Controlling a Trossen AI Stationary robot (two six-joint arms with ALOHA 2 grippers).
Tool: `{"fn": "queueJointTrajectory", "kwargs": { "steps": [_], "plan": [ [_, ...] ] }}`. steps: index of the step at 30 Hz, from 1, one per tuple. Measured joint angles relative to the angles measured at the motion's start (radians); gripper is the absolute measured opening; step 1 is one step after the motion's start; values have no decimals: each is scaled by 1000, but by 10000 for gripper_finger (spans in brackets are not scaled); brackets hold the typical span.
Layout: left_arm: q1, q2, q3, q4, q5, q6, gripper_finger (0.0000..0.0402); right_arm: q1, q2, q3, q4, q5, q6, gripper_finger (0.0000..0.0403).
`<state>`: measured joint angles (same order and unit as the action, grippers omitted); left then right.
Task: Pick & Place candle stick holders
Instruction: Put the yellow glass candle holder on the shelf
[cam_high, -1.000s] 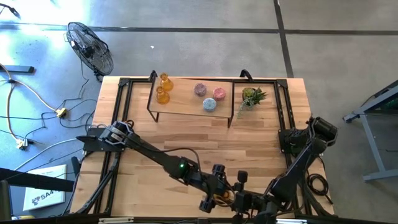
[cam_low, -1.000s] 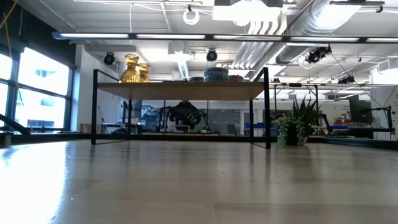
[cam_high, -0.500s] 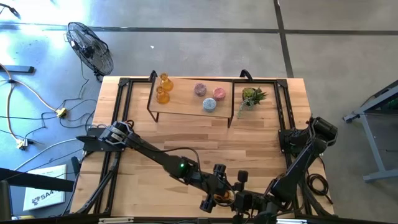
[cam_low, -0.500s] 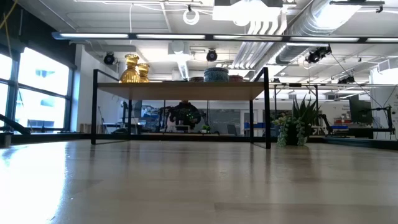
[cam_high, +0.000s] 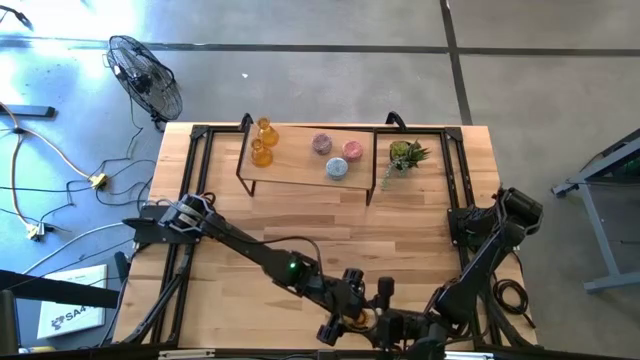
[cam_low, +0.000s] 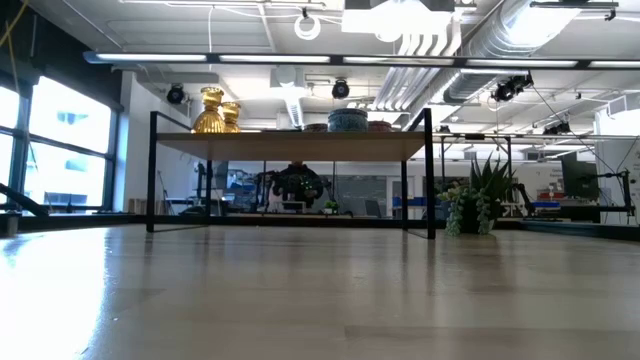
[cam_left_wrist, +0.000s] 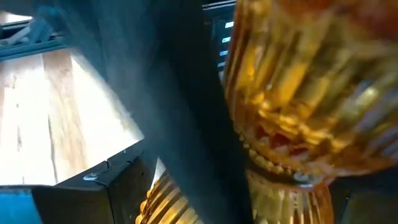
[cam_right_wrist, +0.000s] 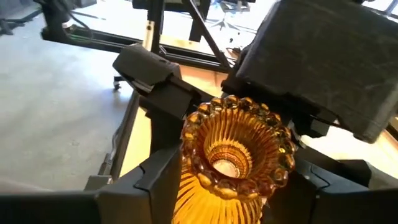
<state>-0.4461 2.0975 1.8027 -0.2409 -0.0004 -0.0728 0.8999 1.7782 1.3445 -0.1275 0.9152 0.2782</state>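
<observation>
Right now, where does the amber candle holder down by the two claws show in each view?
High view: the amber candle holder is an orange glint at the bottom edge, near the centre, among the arm ends.
Low view: not in it.
Left wrist view: very close, filling the right half.
Right wrist view: lower centre, its open mouth facing the camera.
Shared landmark: the wooden table top, visible in all four.

Light wooden plank tabletop (cam_high: 300, 215) on a grey concrete floor (cam_high: 330, 80) crossed by dark seams. Black pedestal fan (cam_high: 146, 76) and loose cables (cam_high: 55, 165) off one side. Beyond: tall windows (cam_low: 55, 150), white ceiling ducts (cam_low: 440, 40), strip lights (cam_low: 350, 60).
</observation>
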Motion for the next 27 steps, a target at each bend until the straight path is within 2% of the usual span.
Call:
{"fn": "queueJointTrajectory", "kwargs": {
  "steps": [9,19,27],
  "plan": [
    [5,-4,5,32,10,20,296,39,-33,20,5,4,-30,225],
    [15,2,-1,-4,-28,9,298,99,-60,26,76,98,-127,226],
    [56,-5,0,-4,-5,-3,303,145,-59,25,110,176,-194,225]
  ]
}}
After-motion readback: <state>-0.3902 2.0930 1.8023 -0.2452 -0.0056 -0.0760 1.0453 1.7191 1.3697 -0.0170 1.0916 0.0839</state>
